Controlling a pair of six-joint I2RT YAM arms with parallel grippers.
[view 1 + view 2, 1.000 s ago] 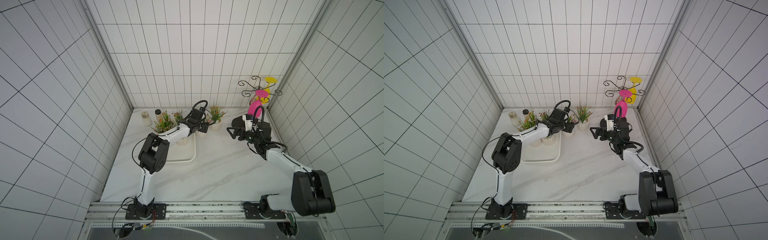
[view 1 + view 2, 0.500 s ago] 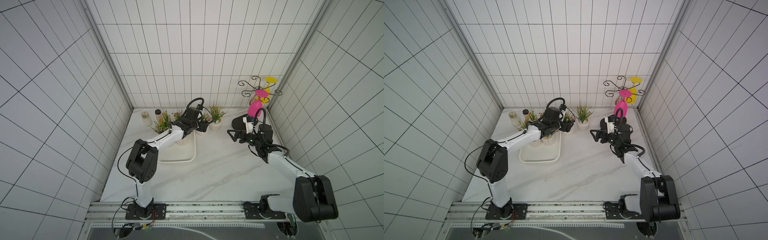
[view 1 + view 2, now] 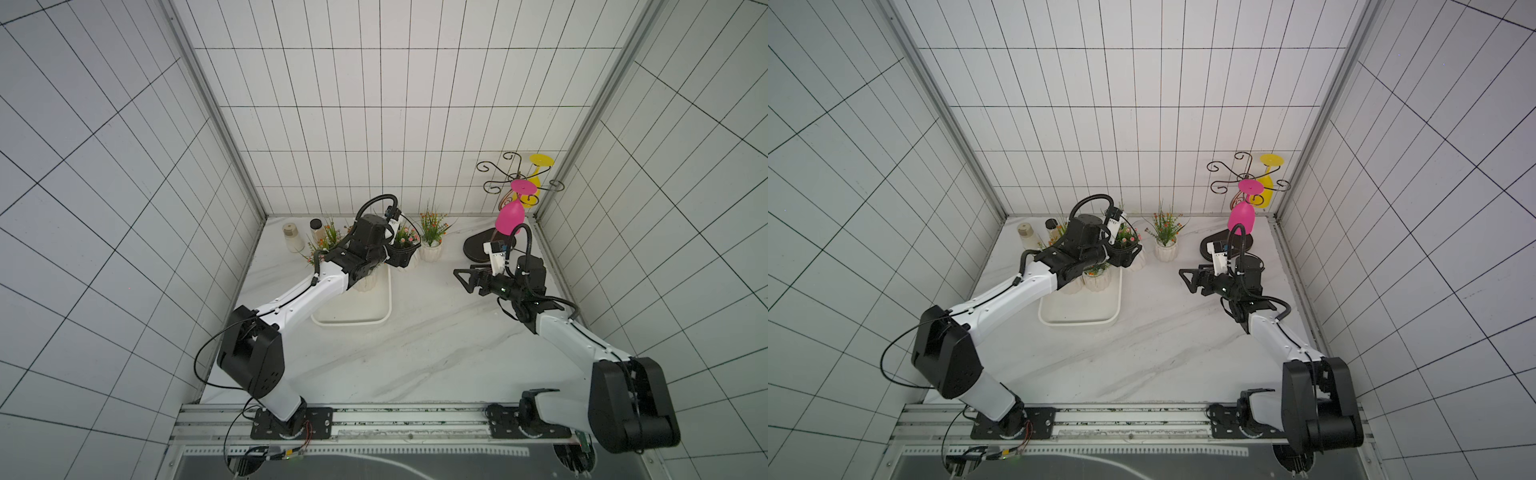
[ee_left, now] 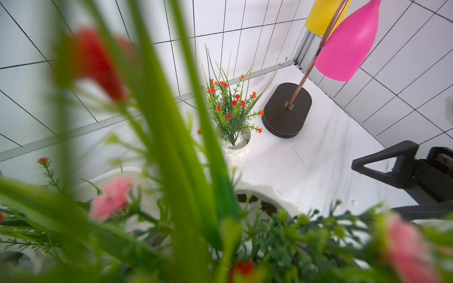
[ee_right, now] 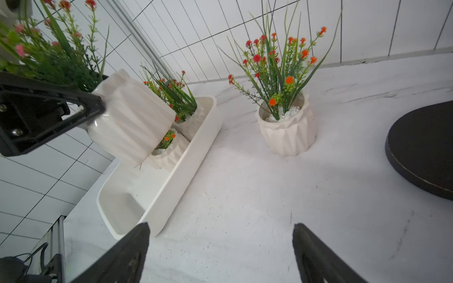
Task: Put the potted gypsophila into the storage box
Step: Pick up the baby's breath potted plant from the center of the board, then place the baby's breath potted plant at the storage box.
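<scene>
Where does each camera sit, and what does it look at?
Both top views: high above the front rail, looking down on the table; left arm, right arm, left tool and right tool show.
Left wrist: on the left arm, peering through sprigs of the held gypsophila at the lone gypsophila and glass rack's base; only the right tool shows.
Right wrist: on the right arm, facing the storage box; its open fingers show.
Shared: both wrists see the lone gypsophila.

Two pots (image 5: 193, 122) in storage box (image 3: 390, 299) – far end, lone pot (image 3: 430, 251) right, stand (image 3: 473, 247) farther right
</scene>
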